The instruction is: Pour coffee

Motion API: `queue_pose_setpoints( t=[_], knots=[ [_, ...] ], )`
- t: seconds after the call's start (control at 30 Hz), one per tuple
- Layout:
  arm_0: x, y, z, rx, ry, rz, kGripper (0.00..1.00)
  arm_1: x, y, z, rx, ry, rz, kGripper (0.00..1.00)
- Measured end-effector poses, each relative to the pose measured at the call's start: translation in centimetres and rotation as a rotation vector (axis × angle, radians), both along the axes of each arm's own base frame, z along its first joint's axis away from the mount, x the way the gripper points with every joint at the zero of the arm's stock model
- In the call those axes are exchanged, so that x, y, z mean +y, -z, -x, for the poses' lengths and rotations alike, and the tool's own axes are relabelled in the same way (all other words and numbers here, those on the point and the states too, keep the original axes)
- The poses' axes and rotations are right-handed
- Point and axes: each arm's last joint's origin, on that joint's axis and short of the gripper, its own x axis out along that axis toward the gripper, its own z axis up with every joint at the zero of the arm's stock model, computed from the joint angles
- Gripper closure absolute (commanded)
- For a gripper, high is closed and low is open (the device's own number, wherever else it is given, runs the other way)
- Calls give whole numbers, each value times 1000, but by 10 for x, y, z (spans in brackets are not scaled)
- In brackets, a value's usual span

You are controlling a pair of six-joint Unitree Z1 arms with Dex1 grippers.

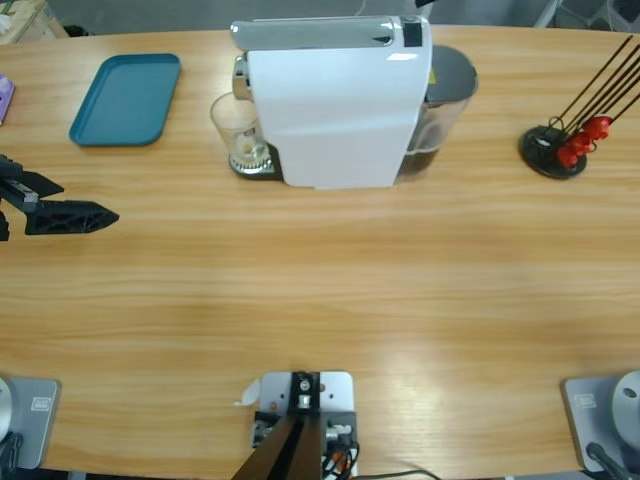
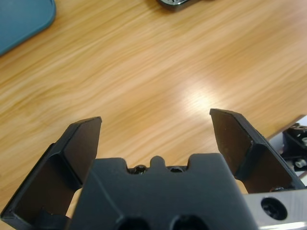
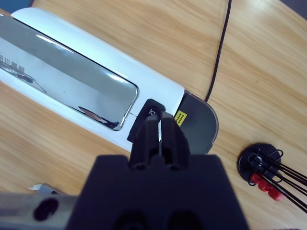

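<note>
Table: a long top of pale wood [image 1: 320, 290] with a fine streaked grain, glossy where light catches it.
Coffee machine: a smooth white plastic body [image 1: 335, 110] with a mirror-bright chrome strip along its top, standing at the far middle of the table; a dark rounded tank sits at its right end.
Glass: a clear, round tumbler [image 1: 240, 135] upright on the machine's dark drip tray, just beside the white front.
Coffee: none yet in the glass under the machine's spout.
Left hand: matte black, wedge-shaped jaws [image 2: 156, 129] spread wide over bare wood, nothing between them; in the high view it lies low at the table's left edge [image 1: 70, 217], well apart from the glass.
Right hand: its two black jaws [image 3: 159, 134] pressed together, gripping nothing, poised over the machine's black button near the chrome strip.
Tray: a teal plastic rectangle [image 1: 125, 98] with rounded corners, left of the machine.
Rack: a black round base [image 1: 553, 152] with thin black wires and red pieces, far right.
</note>
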Motion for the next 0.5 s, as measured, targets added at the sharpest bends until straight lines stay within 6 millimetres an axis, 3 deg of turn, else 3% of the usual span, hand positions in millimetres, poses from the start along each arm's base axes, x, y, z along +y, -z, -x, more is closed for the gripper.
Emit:
queue_pose_setpoints(
  t=[0.5],
  knots=[
    [-2, 2, -3, 5, 0, -3, 13, 1, 2, -1, 2, -15, -2, 1000]
  ],
)
